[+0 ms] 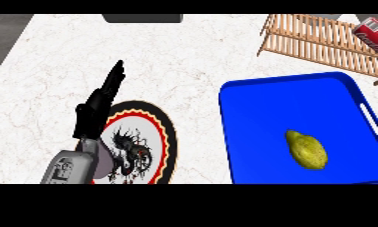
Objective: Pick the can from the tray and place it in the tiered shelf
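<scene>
Left hand (94,113) at rim of plate (167,138)

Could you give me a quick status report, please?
Left hand open, over the plate's edge; right hand out of view. Can on the tiered shelf. Tray holds only a pear. Nothing blocking.

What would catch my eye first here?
The bright blue tray at the right, with a yellowish fruit lying in it. Next, the dragon-patterned plate at lower left, partly covered by the robot's black left hand, and a red can on the wooden slatted shelf at top right.
</scene>
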`<action>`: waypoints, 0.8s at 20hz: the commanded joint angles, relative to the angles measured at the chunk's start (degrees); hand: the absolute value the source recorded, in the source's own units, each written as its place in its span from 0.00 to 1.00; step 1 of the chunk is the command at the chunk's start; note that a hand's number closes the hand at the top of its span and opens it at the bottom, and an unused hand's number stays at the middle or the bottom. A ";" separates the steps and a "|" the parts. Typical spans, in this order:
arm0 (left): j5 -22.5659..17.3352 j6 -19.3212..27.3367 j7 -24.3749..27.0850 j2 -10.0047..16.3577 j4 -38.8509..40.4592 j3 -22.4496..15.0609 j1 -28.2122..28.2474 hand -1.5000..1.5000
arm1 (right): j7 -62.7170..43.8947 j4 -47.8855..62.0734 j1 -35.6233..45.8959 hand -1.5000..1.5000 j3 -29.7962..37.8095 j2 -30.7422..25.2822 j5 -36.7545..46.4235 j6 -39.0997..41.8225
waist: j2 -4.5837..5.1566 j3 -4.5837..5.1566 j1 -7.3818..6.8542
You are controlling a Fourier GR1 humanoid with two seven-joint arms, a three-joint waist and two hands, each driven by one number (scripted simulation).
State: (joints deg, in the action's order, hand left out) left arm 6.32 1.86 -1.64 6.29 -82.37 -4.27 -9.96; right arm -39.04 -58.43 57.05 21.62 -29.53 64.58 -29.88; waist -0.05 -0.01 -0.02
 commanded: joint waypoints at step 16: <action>0.31 -1.15 2.85 -0.09 2.76 1.48 0.88 0.50 | -3.93 -13.62 3.94 0.00 6.90 -4.09 -12.23 -3.57 | -0.02 0.05 0.22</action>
State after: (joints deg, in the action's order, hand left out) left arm 6.57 1.11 -1.38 5.95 -82.17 -3.37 -9.93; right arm -40.28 -69.23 60.43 26.62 -32.26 52.42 -31.26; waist -0.11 0.02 0.10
